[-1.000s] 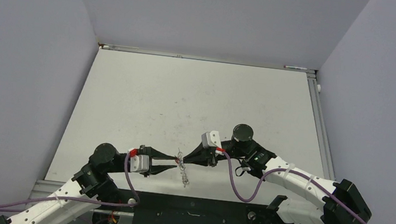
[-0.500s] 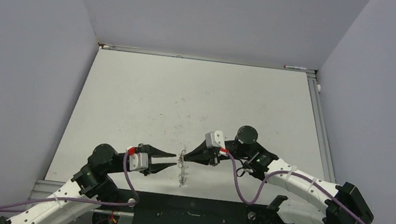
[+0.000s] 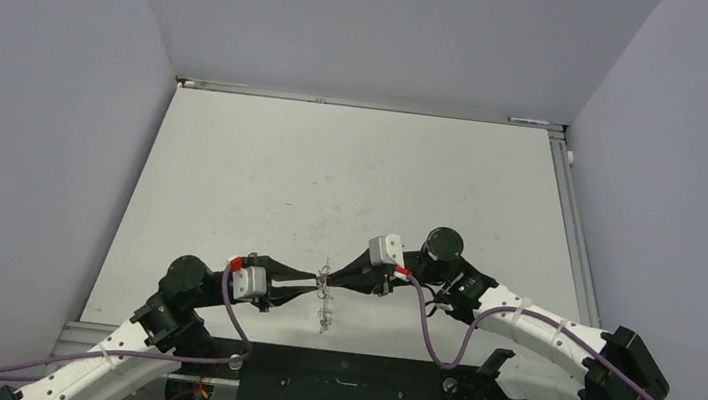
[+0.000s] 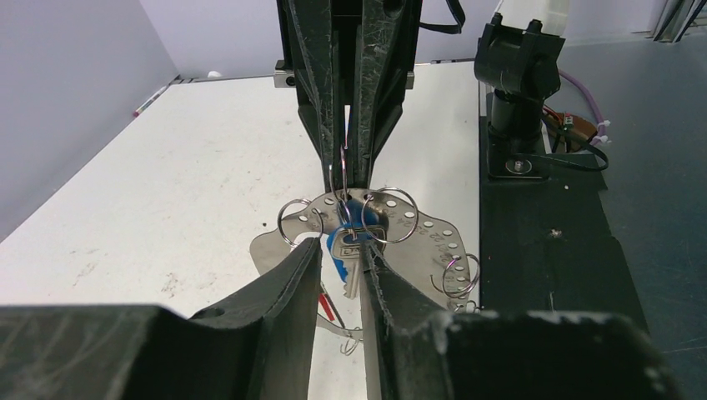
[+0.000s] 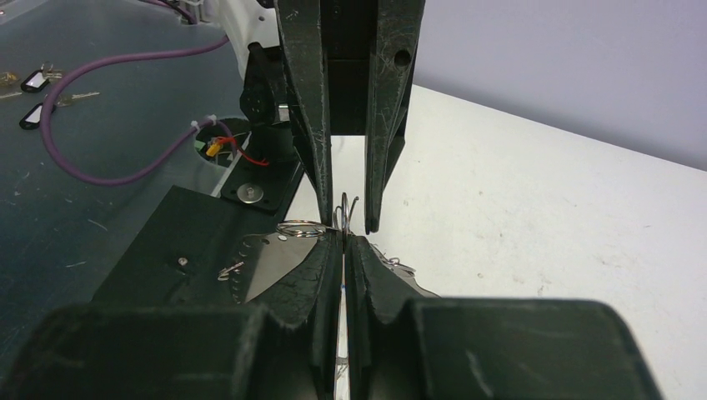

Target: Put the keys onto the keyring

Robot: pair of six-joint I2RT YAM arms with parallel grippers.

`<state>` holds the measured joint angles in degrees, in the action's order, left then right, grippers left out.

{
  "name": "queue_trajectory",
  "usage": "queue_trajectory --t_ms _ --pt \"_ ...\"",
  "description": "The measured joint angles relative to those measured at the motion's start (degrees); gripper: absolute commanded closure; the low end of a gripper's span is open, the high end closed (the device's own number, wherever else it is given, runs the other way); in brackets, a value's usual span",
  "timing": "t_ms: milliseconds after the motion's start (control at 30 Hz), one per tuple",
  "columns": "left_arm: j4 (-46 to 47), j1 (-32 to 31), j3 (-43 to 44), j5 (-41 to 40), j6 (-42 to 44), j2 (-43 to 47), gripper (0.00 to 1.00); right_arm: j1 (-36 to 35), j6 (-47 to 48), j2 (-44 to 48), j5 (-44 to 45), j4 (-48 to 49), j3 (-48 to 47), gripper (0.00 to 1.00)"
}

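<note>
Closest in, the left gripper [image 4: 342, 260] sits at a narrow gap with the blue key [image 4: 348, 243] head between its fingers, right against the keyring [image 4: 421, 227]. Pinched or merely flanked, I can't tell. Just past the keyring, the right gripper [image 4: 347, 173] is clamped tight on one wire loop [image 5: 344, 218], steadying it, likely so the key can thread on.

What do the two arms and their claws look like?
The left arm and right arm have white shells and black round joints. The left claw and right claw each have two long black tapering fingers. Purple cables loop beside both arms.
</note>
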<state>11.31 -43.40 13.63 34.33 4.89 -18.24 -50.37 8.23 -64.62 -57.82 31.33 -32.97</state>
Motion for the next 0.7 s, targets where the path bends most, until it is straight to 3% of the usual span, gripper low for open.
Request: queue_trajectory --t_ms 333,567,700 --pt "0.5 0.1 0.0 0.0 0.0 0.0 0.80 -0.9 0.2 -0.1 0.4 1.0 0.0 0.95" --pt "0.5 0.5 0.0 -0.1 -0.1 1.1 0.72 -1.1 1.6 -0.8 1.5 -0.3 0.0 0.95" --pt "0.5 0.7 0.0 -0.2 -0.2 2.4 0.74 -1.1 1.9 -0.8 2.1 -1.0 0.0 0.95"
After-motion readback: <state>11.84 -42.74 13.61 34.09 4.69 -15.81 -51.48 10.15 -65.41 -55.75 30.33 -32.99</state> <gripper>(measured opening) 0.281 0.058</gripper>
